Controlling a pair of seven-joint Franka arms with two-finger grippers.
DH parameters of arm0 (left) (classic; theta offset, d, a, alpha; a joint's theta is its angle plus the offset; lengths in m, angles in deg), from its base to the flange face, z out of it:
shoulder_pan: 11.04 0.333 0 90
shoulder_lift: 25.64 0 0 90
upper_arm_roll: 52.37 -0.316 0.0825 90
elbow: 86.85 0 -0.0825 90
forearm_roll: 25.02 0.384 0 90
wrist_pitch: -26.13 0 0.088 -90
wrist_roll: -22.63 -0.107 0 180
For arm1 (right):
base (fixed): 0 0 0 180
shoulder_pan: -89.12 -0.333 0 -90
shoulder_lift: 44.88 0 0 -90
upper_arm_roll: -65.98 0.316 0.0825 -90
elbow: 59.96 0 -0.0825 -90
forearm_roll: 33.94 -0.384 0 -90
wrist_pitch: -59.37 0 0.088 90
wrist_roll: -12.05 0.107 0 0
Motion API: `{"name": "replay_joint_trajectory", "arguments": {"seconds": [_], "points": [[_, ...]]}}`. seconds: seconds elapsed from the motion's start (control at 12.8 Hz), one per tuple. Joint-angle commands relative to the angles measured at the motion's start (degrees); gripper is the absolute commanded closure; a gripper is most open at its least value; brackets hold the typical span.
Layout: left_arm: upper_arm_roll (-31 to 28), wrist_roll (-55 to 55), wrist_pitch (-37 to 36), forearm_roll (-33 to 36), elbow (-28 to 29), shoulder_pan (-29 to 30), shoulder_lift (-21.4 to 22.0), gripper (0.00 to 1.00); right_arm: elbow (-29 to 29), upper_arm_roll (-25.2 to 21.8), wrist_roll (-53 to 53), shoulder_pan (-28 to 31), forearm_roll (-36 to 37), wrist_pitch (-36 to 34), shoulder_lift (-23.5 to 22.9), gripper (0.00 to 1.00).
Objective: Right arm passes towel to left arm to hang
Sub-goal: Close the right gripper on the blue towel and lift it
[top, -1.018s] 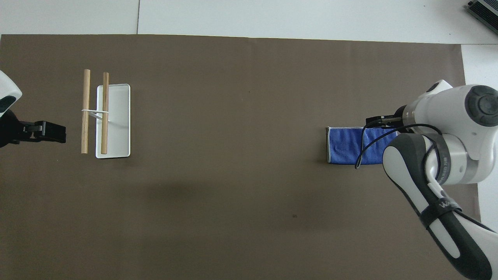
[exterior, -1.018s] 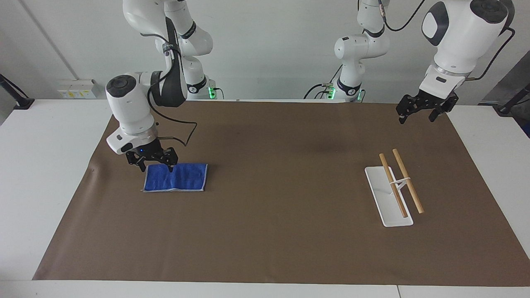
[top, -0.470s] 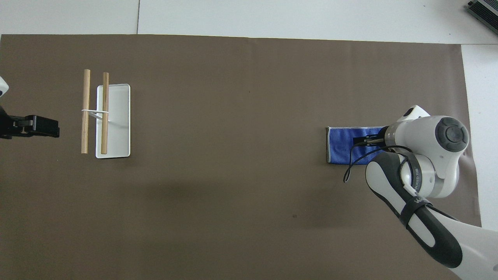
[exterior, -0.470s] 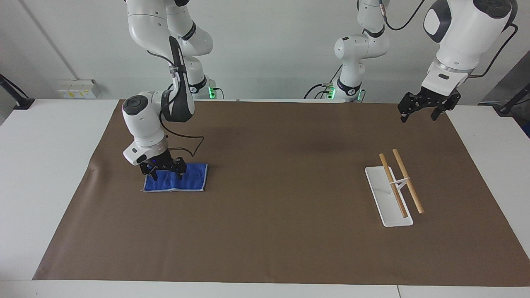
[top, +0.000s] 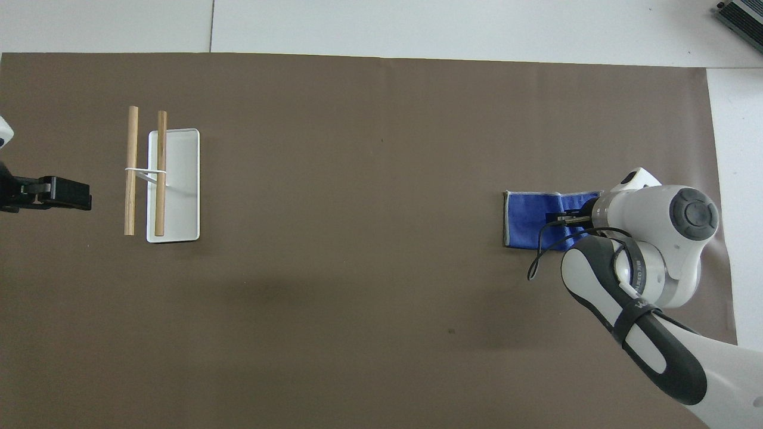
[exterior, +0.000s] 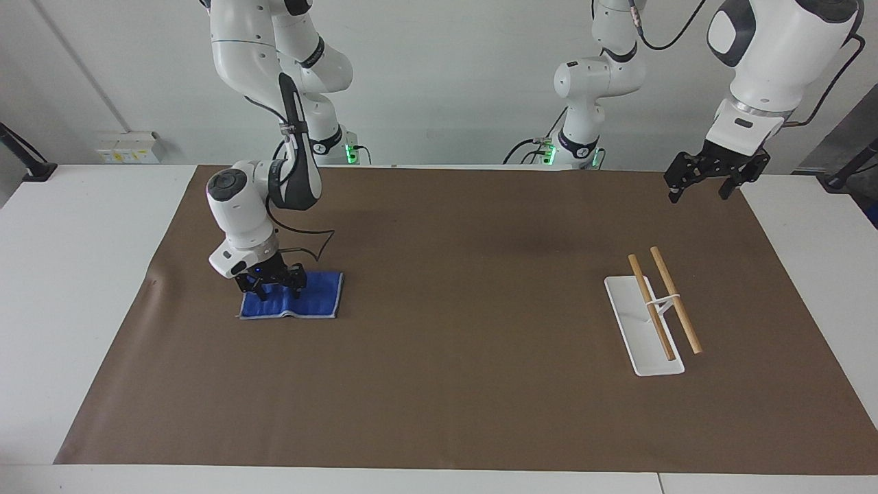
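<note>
At the right arm's end of the brown mat [exterior: 439,384], the towel [exterior: 312,298] lies flat with the right gripper [exterior: 274,291] pressed down on it, fingers straddling a pinch of cloth; I cannot tell whether they have clamped. The left gripper [exterior: 706,185] hangs spread wide in the air, above the mat's edge, near the rack [exterior: 648,322] with wooden bars.

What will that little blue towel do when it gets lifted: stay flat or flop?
Probably flop: the towel is already bunching where the right end effector presses into it. It looks thin and soft, so likely light. Its free end would probably dangle.
</note>
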Motion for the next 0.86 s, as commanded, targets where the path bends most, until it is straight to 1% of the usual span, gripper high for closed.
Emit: {"name": "replay_joint_trajectory", "arguments": {"seconds": [0.0, 0.08, 0.31, 0.47, 0.63, 0.78], "points": [[-0.6, -3.4, -0.8, -0.6, -1.1, -0.3, -0.6, 0.00, -0.5, 0.7, 0.4, 0.1, -3.2, -0.9, -0.3, 1.00], [-0.6, -3.4, -0.7, -0.6, -1.2, -0.2, -1.0, 0.00, -1.8, 0.7, 0.7, 0.0, -3.2, -3.1, -0.2, 1.00], [-0.6, -3.1, -0.2, -1.1, -1.9, -0.1, -1.4, 0.00, -8.5, 0.8, 3.3, -0.2, -3.2, -13.2, 0.7, 1.00], [-0.6, -1.6, -0.3, -1.8, -1.9, -0.1, -1.4, 0.00, -11.8, 1.5, 4.8, -0.2, -3.2, -17.0, 1.4, 1.00], [-0.6, 2.7, 0.2, -1.8, -1.6, -0.1, -1.4, 0.00, -14.8, 2.5, 6.2, -0.2, -3.2, -20.8, 3.1, 1.00], [-0.5, 4.6, 0.3, -1.7, -1.2, -0.2, -1.1, 0.00, -19.3, 3.8, 7.7, -0.2, -3.3, -25.9, 3.9, 1.00]]}}
